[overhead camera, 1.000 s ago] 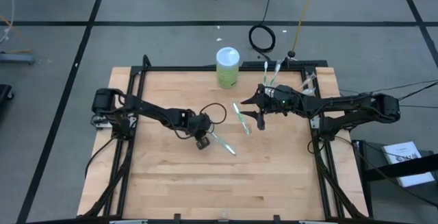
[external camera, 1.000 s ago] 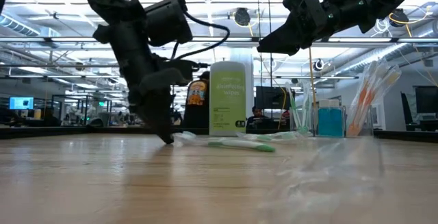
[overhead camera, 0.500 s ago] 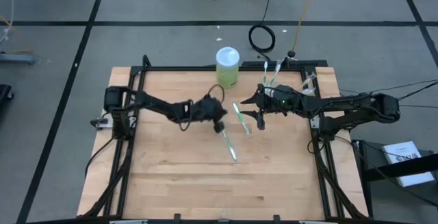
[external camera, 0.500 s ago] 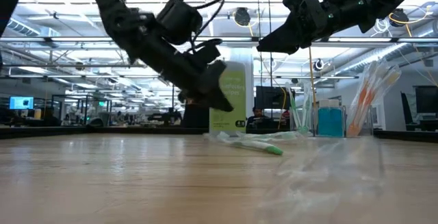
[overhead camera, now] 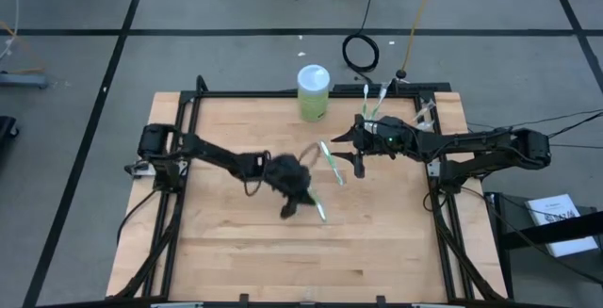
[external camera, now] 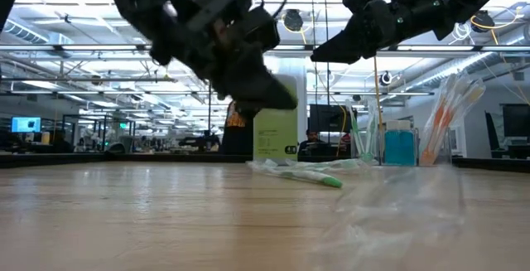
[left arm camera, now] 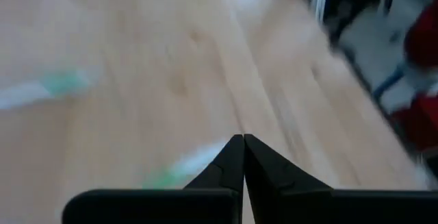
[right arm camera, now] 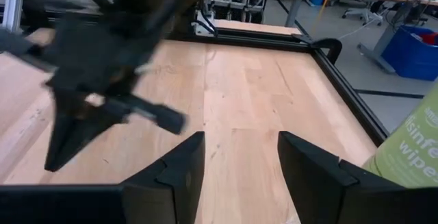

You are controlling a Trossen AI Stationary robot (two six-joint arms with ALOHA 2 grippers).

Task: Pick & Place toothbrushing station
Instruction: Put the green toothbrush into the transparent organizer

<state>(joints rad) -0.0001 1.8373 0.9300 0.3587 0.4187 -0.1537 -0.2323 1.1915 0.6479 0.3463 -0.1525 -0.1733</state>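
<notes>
Our left gripper hangs clenched and empty mid-table above a toothbrush; we should spread the fingers, line up along its handle, then descend.

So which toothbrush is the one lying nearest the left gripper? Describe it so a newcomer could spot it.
Start at the lime-green canister at the table's far edge and come toward mid-table. Two green-white toothbrushes lie there; it is the nearer toothbrush, beside the shut left gripper, not the other toothbrush below the right gripper.
</notes>
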